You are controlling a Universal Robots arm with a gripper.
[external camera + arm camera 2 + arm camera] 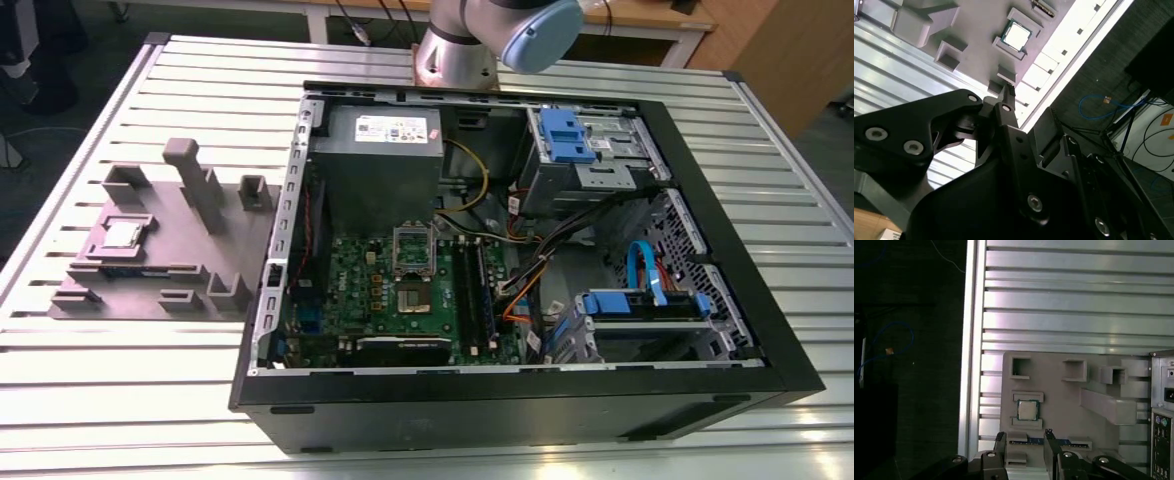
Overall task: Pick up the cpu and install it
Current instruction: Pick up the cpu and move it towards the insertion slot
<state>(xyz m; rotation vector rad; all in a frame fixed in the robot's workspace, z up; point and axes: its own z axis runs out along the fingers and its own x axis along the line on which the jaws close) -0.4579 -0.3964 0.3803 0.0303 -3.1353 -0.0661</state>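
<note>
The cpu (124, 233) is a small silver square lying flat in a recess of the grey fixture plate (174, 265), on the exterior view's left beside the open computer case (534, 390). Both wrist views show the cpu (1027, 410) (1016, 36) in its pocket. My gripper (1024, 439) hangs above the fixture's edge, apart from the chip, open with nothing between its black fingers (1049, 438). One finger (1006, 100) points toward the fixture. Inside the case, the shiny socket frame (414, 250) with a green centre sits on the motherboard.
The slatted metal table (801, 200) carries the case and the fixture. Upright grey posts (187, 175) rise from the fixture close to the chip. A grey power supply (380, 150), blue drive brackets (567, 135) and cables (534, 270) fill the case. The arm's joint (514, 30) is at the back.
</note>
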